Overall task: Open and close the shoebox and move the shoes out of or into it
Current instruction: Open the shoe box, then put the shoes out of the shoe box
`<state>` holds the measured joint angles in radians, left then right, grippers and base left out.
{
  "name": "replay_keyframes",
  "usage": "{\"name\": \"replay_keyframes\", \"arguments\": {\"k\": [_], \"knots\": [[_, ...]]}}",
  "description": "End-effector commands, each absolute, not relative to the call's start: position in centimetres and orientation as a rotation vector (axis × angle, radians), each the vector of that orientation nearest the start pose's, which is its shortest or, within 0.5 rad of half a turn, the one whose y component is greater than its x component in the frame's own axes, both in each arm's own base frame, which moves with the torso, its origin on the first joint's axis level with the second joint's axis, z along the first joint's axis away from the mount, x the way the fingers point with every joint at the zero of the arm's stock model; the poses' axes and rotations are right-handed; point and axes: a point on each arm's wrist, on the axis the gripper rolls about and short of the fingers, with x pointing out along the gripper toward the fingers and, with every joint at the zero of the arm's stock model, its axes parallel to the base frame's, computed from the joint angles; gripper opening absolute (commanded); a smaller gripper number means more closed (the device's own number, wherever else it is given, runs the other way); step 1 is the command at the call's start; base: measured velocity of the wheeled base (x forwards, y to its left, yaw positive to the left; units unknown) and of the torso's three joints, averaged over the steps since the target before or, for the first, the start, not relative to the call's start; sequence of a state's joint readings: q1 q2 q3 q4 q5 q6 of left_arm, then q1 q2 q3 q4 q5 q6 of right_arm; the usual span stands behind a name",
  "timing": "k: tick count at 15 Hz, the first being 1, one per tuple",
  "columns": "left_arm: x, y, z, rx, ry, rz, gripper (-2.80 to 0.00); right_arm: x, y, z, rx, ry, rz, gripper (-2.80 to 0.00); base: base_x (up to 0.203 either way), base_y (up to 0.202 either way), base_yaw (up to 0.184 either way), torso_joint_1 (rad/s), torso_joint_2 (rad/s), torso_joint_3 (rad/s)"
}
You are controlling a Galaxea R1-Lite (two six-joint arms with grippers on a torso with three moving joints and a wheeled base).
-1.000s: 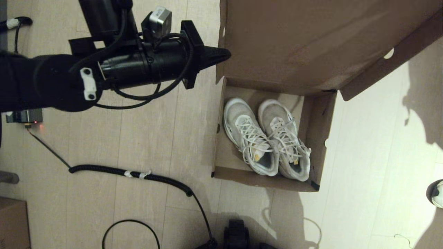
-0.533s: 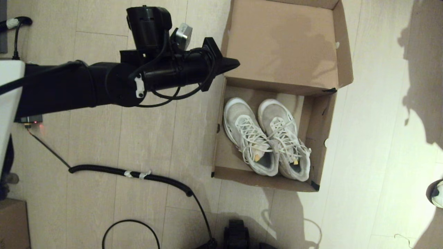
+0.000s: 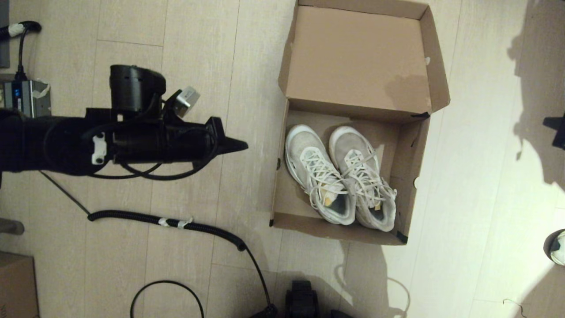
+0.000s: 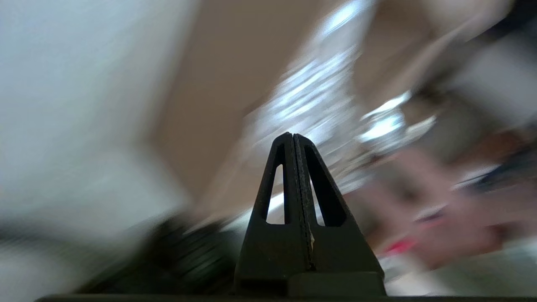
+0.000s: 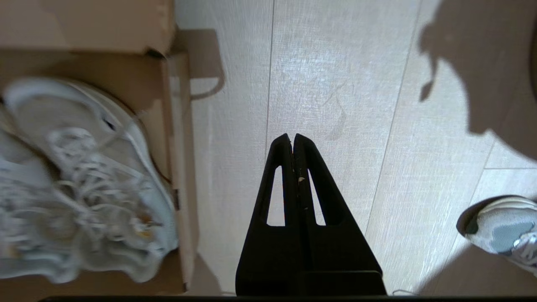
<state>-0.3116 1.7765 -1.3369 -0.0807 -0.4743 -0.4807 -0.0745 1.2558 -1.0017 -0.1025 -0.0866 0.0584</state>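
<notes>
No text, brand, number or sign can be read anywhere in these views. The shoebox (image 3: 410,176) shows only plain brown cardboard, inside the lid and on its walls. The shoes (image 3: 340,176) lying in it carry small yellow-orange tags by their openings, but nothing on the tags is legible. A small grey device (image 3: 26,95) on the floor, well left of the shoebox, bears a blue patch too small to make out.

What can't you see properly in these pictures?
- Left wrist view: everything beyond the shut left gripper is motion-blurred.
- Head view: the right gripper is almost wholly cut off by the edge.
- Right wrist view: the shoes in the shoebox are blurred and partly cut off.
- Head view: the shoes' tags are too small to read.
</notes>
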Motion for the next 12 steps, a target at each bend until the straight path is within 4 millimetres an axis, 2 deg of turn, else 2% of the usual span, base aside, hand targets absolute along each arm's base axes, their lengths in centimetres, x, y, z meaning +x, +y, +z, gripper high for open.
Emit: {"name": "replay_keyframes", "arguments": {"k": [1, 3, 6, 10, 12], "knots": [[30.6, -9.1, 23.4, -0.304, 0.546, -0.656, -2.80, 23.6, -1.9, 26.1, 0.036, 0.231, -0.161, -2.80, 0.000, 0.000, 0.000, 0.000, 0.00, 0.000], [30.6, -8.5, 21.2, -0.244, 0.597, -0.645, -2.80, 26.4, -1.7, 23.5, 0.025, 0.247, -0.087, -2.80, 0.000, 0.000, 0.000, 0.000, 0.00, 0.000], [32.1, -9.1, 19.6, -0.241, 0.612, -0.655, -2.80, 27.9, -1.1, 20.8, 0.061, 0.246, 0.189, -2.80, 0.000, 0.000, 0.000, 0.000, 0.00, 0.000], [32.9, -10.3, 18.0, -0.238, 0.647, -0.676, -2.80, 32.0, -1.3, 16.1, 0.044, 0.178, 0.219, -2.80, 0.000, 0.000, 0.000, 0.000, 0.00, 0.000], [33.2, -10.9, 17.6, -0.234, 0.656, -0.689, -2.80, 32.9, -1.1, 14.8, 0.036, 0.163, 0.207, -2.80, 0.000, 0.000, 0.000, 0.000, 0.00, 0.000]]}}
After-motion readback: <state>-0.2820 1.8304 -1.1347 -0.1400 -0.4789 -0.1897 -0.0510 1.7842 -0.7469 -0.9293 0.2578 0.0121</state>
